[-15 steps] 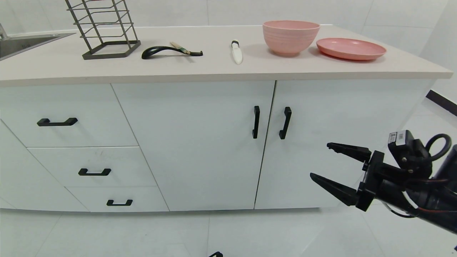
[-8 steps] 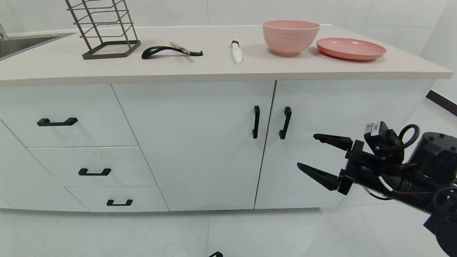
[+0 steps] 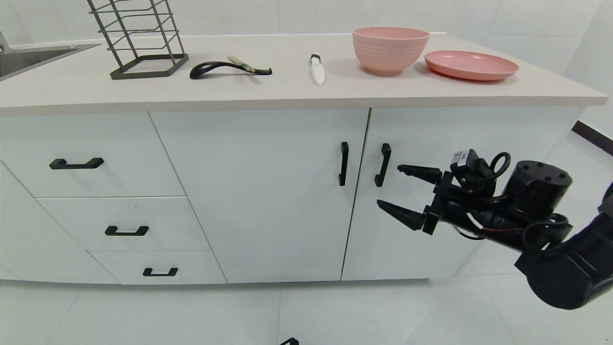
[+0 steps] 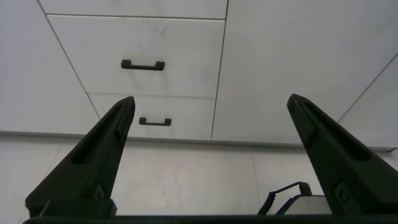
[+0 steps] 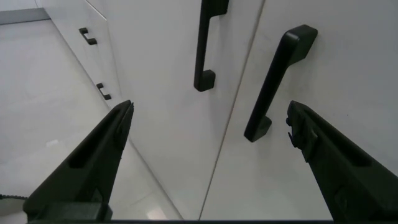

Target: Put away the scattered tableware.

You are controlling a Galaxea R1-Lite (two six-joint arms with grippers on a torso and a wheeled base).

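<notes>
On the countertop [image 3: 287,93] lie a black ladle [image 3: 210,68], a pair of wooden chopsticks [image 3: 241,63], a white knife with a black collar [image 3: 317,71], a pink bowl [image 3: 389,49] and a pink plate [image 3: 470,65]. My right gripper [image 3: 401,191] is open, level with the cabinet doors, just right of the right door's black handle [image 3: 382,165]. In the right wrist view that handle [image 5: 278,81] and the left door's handle [image 5: 208,43] show between the open fingers. My left gripper [image 4: 210,106] is open, low, facing the lower drawers.
A black wire rack [image 3: 139,40] stands at the counter's back left beside a sink [image 3: 33,56]. Three drawers with black handles [image 3: 76,163] fill the cabinet's left side. White tiled floor [image 3: 191,311] lies below.
My right gripper has moved left toward the cabinet door handles, staying open. The tableware on the counter has not moved.
</notes>
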